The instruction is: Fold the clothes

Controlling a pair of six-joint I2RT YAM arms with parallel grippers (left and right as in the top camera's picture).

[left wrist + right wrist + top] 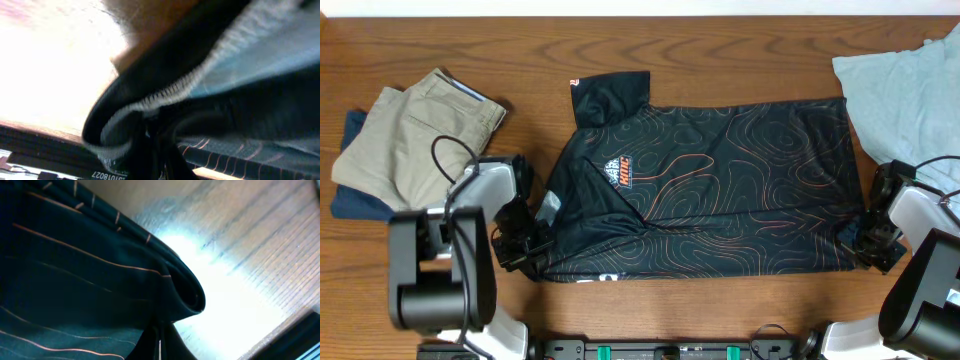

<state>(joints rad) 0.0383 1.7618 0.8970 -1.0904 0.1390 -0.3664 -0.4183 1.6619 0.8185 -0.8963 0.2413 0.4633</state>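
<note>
The black jersey (720, 190) with orange contour lines and an orange chest logo lies spread across the middle of the wooden table, one sleeve pointing to the back. My left gripper (525, 245) is shut on the jersey's front left corner; the left wrist view shows the stitched hem (165, 95) bunched in the jaws (160, 155). My right gripper (870, 242) is shut on the front right corner; the right wrist view shows a fold of the black cloth (100, 280) pinched in the jaws (160, 340). White lettering peeks out at the front edge.
Folded khaki trousers (415, 130) lie on a dark blue cloth at the back left. A light-blue shirt (910, 85) lies crumpled at the back right. Bare wood (720, 50) shows behind the jersey.
</note>
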